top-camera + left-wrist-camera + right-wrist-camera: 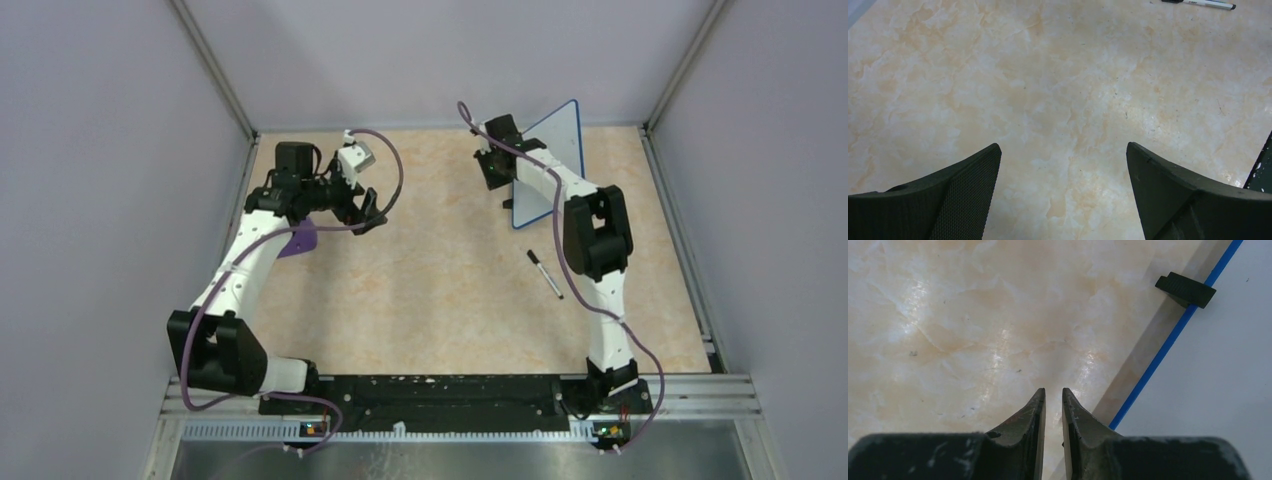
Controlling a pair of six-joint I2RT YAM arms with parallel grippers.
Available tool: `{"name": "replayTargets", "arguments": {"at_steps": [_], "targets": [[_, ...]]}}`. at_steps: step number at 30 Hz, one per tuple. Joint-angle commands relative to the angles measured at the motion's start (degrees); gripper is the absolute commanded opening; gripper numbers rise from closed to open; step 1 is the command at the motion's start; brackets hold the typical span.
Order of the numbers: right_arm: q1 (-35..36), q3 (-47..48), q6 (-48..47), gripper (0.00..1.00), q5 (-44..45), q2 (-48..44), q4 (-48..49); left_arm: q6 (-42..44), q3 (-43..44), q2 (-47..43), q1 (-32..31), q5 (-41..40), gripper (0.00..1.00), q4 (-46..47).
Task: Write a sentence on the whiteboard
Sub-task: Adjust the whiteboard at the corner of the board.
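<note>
Worktop [430, 290] carries whiteboard [560, 135], face up at far right; face blank where your right wrist view shows it. Sentence likely not begun.
Right gripper [1053, 392] just beside board's lower edge, jaws almost pressed together, empty.
Left gripper [1063, 147] well apart from board, jaws spread, empty.
Marker [545, 273] lies near right arm.
Next, likely: you close right jaws, push board's edge.

No text, label or number can be read in any of the views. The marker [1198, 4] bears a short dark print on its white barrel, seen from the left wrist camera, but it is too small and blurred to make out. The part of the whiteboard [1218, 380] seen from the right wrist camera is plain white inside its blue frame; from the top camera its face is too small to tell any lettering
</note>
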Motion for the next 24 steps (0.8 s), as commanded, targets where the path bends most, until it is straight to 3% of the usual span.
{"name": "replayTargets", "arguments": {"at_steps": [1, 16, 24], "targets": [[0.2, 2.2, -1.2, 0.16, 2.5, 1.2, 1.3, -1.5, -0.7, -2.8, 0.0, 2.4, 0.99, 2.4], [-0.7, -10.4, -3.8, 0.11, 3.3, -3.3, 1.8, -2.3, -0.8, -3.1, -0.1, 2.3, 0.99, 3.1], [-2.4, -20.5, -5.8, 0.11, 2.1, -10.9, 2.5, -2.3, -1.2, -4.1, -0.6, 2.3, 0.99, 3.6]]}}
